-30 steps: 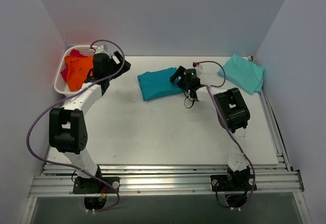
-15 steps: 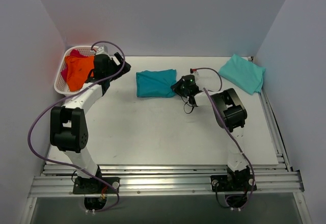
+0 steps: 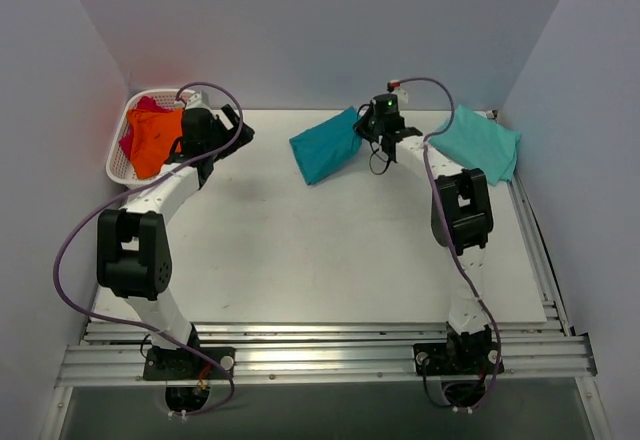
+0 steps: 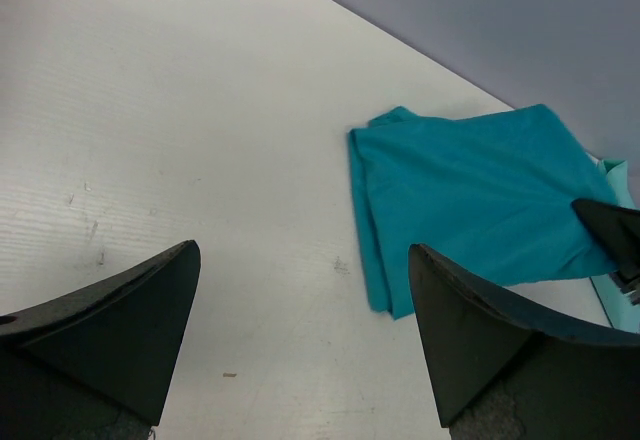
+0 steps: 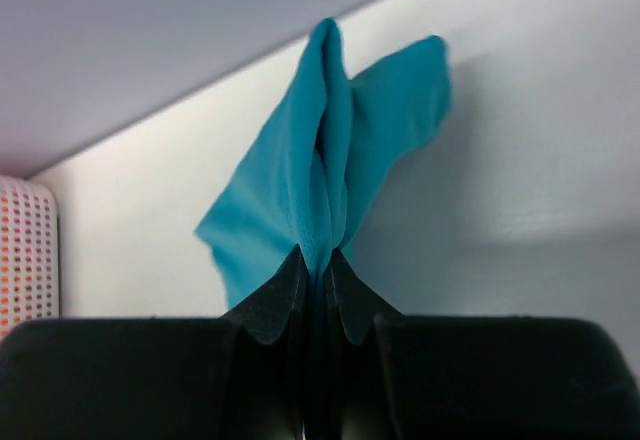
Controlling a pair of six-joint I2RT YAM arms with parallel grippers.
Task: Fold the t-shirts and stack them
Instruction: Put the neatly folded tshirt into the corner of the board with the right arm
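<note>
The folded deep teal t-shirt [image 3: 325, 145] hangs tilted at the back middle of the table, its right end bunched and raised. My right gripper [image 3: 366, 126] is shut on that end; in the right wrist view its jaws [image 5: 317, 253] pinch the teal cloth [image 5: 300, 180], which fans out beyond them. The paler mint-green t-shirt [image 3: 480, 145] lies folded at the back right. Orange [image 3: 155, 140] and magenta-red [image 3: 143, 108] t-shirts sit in the basket. My left gripper [image 3: 236, 124] hovers beside the basket, open and empty [image 4: 302, 252], looking toward the teal t-shirt [image 4: 470, 200].
The white lattice basket [image 3: 114, 168] stands at the back left against the wall. Walls close in the table on the left, back and right. A metal rail runs along the table's right edge [image 3: 540, 250].
My right gripper shut on the teal t-shirt's right end and carried it up, toward the back right; the shirt swung round and shifted right. The left arm stayed still.
</note>
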